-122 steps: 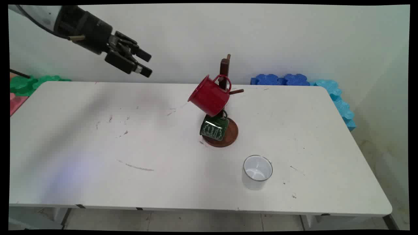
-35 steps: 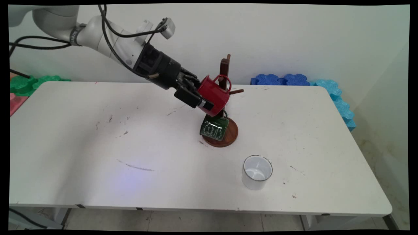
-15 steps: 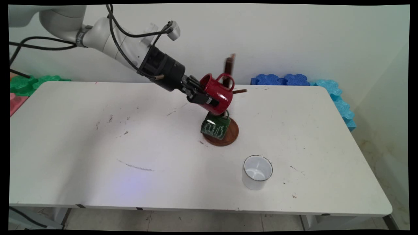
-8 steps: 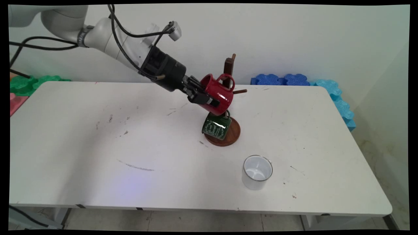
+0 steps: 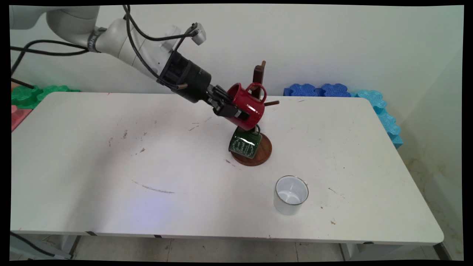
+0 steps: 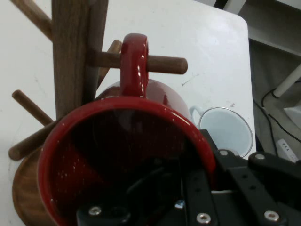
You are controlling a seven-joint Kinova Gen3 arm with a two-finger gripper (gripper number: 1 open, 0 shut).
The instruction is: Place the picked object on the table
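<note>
A red mug (image 5: 250, 109) hangs tilted by its handle (image 6: 134, 66) on a peg (image 6: 162, 63) of the wooden mug tree (image 5: 258, 76). My gripper (image 5: 236, 112) reaches in from the left and is shut on the mug's rim. In the hand view my gripper (image 6: 197, 176) has one finger inside the red mug (image 6: 141, 127) and one outside. The handle is still round the peg. A green mug (image 5: 245, 142) hangs lower on the tree, just above its round base (image 5: 264, 153). A white mug (image 5: 291, 194) stands upright on the table, nearer the camera.
Blue foam pieces (image 5: 321, 89) lie along the table's far right edge and down its right side. Green foam pieces (image 5: 27, 94) lie at the far left. The white mug (image 6: 225, 131) shows beyond the red one in the hand view.
My gripper came in from the upper left and closed on the red mug's rim. In the last second the mug tree shook and slid slightly right; the green mug swung.
</note>
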